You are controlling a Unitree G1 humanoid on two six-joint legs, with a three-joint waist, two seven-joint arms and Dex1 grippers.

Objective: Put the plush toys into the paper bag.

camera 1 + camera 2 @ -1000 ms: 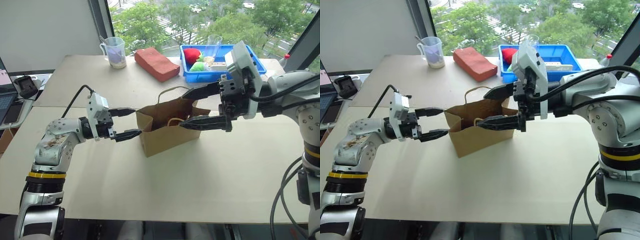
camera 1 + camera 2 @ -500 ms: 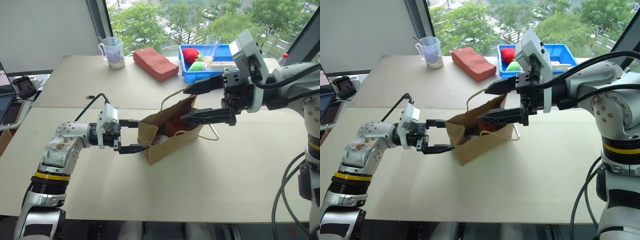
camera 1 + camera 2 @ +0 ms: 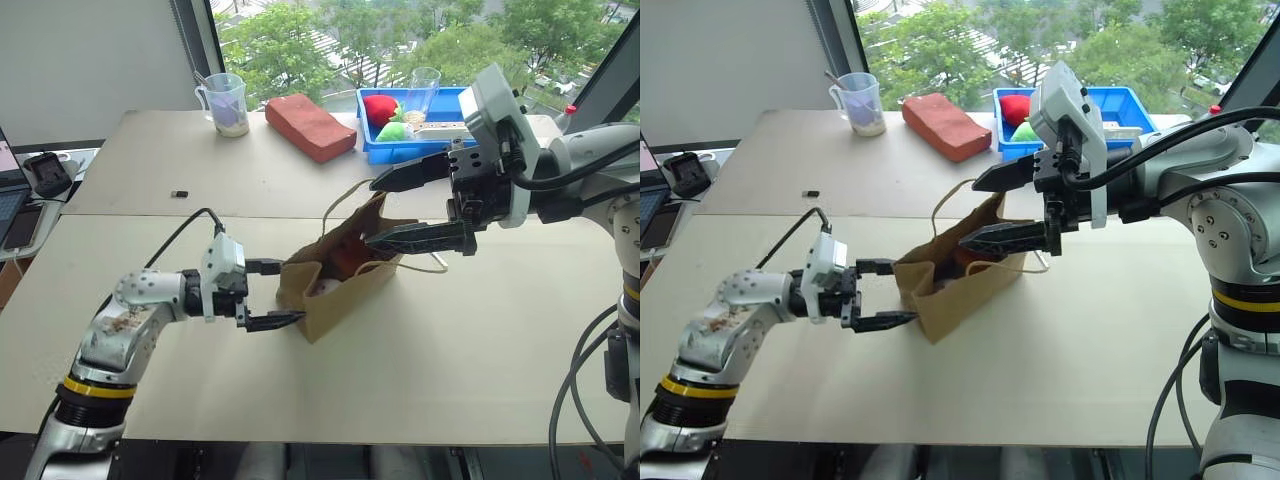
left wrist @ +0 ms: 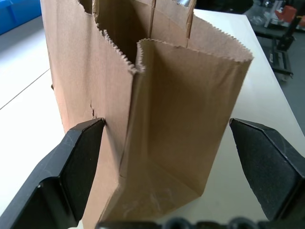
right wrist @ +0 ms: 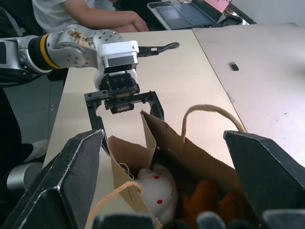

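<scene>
Both plush toys, white bunny (image 5: 157, 188) and brown monkey (image 5: 209, 202), lay inside the brown kraft paper bag (image 3: 335, 285); the left gripper (image 3: 275, 293) straddled its end, spread wide, while the right gripper (image 3: 405, 205) gaped above, empty.

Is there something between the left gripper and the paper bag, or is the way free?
Nothing visible stands between them. The open left gripper already has the paper bag between its fingers, one on each side of its end. Both plush toys lie inside the bag.

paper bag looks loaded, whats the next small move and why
Probably close the left hand on the bag's end to hold it. The white bunny plush toy and the brown plush toy already lie inside the brown kraft paper bag, the left hand brackets its end and the right hand hovers above.
</scene>
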